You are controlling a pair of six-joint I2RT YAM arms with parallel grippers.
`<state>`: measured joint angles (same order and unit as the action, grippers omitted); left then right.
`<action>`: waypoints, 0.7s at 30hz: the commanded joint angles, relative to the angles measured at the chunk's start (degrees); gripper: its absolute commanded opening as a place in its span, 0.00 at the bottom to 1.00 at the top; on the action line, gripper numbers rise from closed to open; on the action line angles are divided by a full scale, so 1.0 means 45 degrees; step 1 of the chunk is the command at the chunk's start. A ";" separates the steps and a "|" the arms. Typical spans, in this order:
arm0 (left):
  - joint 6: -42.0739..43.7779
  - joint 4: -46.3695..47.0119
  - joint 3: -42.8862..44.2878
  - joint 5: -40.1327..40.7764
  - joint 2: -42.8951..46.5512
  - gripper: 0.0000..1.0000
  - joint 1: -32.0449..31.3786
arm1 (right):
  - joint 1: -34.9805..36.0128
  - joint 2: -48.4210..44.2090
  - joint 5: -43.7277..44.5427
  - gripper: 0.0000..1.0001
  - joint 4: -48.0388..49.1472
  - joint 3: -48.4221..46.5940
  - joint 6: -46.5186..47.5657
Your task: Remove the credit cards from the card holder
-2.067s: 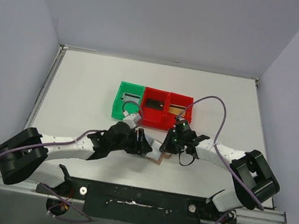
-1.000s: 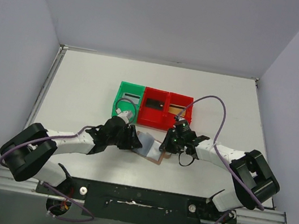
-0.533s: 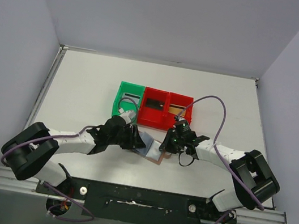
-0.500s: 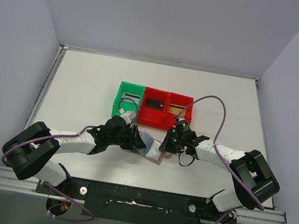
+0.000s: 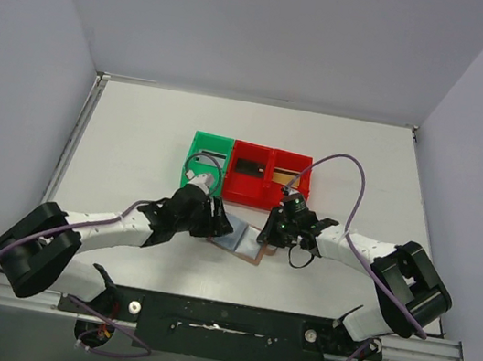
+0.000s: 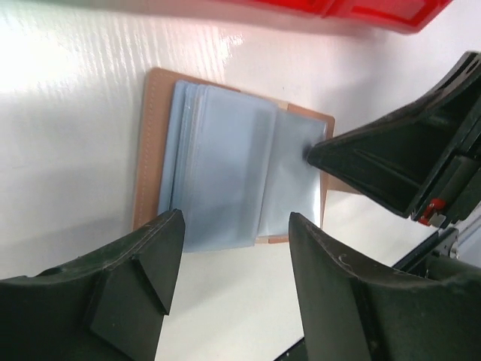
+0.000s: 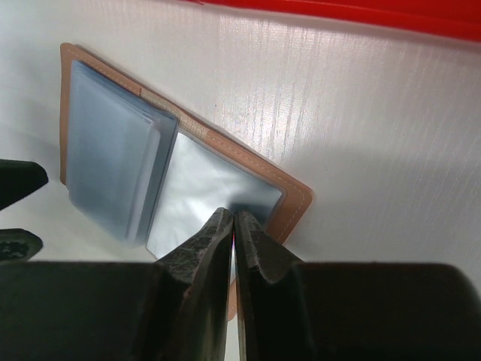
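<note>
We count two arms, two grippers, one card holder point(image 6: 225, 165) and three bins in a row at the far side of the table point(image 5: 136, 144): one green bin point(image 5: 211, 138) on the left and two red bins point(image 5: 243, 196) to its right. Each bin has something flat inside, too small for us to name.

The card holder lies open and flat on the table, just near of the bins and between the two grippers. Its brown cover faces down and its pale blue-grey pockets face up.

Against half a second ago, the left gripper point(image 6: 237, 222) has spread its jaws wider and reaches a little less far right. The left arm's elbow sits nearer and further left. The right arm and the card holder look unchanged to us.

The left arm stretches low from the near left, its wrist pointing right. Its fingers point(image 6: 143, 271) stand well apart above the near edge of the holder and grip nothing.

The right arm comes in low from the near right, its wrist pointing left. The right gripper point(image 7: 234, 216) has its jaws almost together, with only a thin slit between them. The tips rest on the right-hand pocket, close to the brown edge. We cannot tell whether they pinch any material.
</note>
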<state>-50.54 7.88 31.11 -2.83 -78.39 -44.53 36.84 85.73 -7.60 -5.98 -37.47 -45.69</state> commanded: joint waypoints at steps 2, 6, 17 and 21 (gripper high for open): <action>0.0488 -0.0959 0.0912 0.1095 0.0374 0.57 -0.0006 | 0.0092 -0.0044 0.0144 0.09 0.0196 0.0160 -0.0005; 0.0587 -0.0715 0.1133 0.0623 -0.0216 0.57 -0.0042 | 0.0092 -0.0031 0.0144 0.09 0.0210 0.0183 -0.0042; 0.0549 -0.0038 0.1339 -0.0098 -0.1254 0.49 -0.0523 | 0.0092 0.0003 0.0117 0.09 0.0274 0.0212 -0.0059; 0.0581 -0.0634 0.1746 0.0556 -0.1213 0.49 -0.0904 | 0.0092 -0.0023 0.0124 0.09 0.0293 0.0242 -0.0061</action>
<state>-48.60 4.75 34.85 -1.34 -83.50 -46.57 36.84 85.73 -7.60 -5.93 -37.47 -45.87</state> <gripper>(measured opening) 0.491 0.093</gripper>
